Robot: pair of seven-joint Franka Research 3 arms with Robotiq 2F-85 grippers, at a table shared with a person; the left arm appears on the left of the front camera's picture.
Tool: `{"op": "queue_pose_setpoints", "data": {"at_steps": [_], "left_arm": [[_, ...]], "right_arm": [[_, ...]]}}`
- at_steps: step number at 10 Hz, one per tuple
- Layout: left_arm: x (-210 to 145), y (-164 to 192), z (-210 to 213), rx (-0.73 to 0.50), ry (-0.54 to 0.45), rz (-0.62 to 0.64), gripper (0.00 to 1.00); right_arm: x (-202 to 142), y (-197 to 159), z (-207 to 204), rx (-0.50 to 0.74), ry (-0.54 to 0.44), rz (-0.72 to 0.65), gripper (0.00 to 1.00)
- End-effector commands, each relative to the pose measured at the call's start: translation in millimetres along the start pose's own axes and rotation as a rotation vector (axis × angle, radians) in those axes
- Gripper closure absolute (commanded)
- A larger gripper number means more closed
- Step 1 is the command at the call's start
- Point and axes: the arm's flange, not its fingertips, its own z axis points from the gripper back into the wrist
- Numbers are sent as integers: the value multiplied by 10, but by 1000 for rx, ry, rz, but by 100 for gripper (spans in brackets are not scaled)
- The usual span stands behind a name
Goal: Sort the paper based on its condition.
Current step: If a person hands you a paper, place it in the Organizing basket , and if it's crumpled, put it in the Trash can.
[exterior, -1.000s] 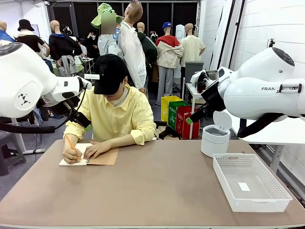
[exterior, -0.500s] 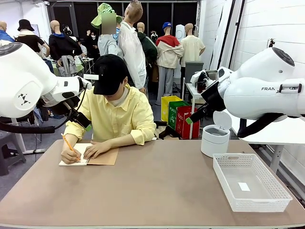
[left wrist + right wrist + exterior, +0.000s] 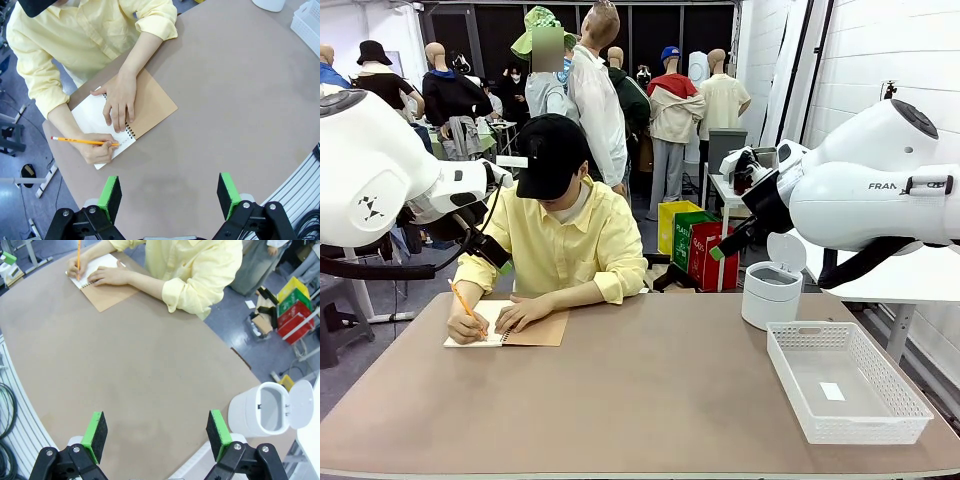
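The left end effector [image 3: 169,194] hangs above the brown counter [image 3: 235,105] with its jaws spread wide and nothing between its green pads [image 3: 110,196]. The right end effector [image 3: 156,432] is the same: fully open and empty over bare counter in its own wrist view.

Across the counter a person in a yellow shirt [image 3: 565,245] is writing. The paper [image 3: 486,322] is the white page of an open spiral notebook [image 3: 542,330], which lies flat in the left middle of the front view, near the far edge, with its brown cover folded out beside the page. In the left wrist view the page sits in the left centre of the frame; in the right wrist view it is in the top left corner.

The person's writing hand [image 3: 97,149] holds an orange pencil [image 3: 80,141] with its tip on the page. The other hand [image 3: 120,100] lies flat across the spiral binding, fingers spread.

At the lower right of the front view stands a white slatted basket [image 3: 865,428] with a small white tag [image 3: 832,391] lying on its floor. Just behind it stands a round white bin [image 3: 768,298] with its flip lid up. Both end effectors are well apart from the notebook.
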Motion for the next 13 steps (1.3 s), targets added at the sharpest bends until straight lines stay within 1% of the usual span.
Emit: {"op": "queue_pose_setpoints", "data": {"at_steps": [1,13], "left_arm": [[1,2,4,2,-1,-2,0],[1,2,4,2,-1,-2,0]], "right_arm": [[-6,-1,-2,3,4,0,0],[-6,-1,-2,3,4,0,0]]}}
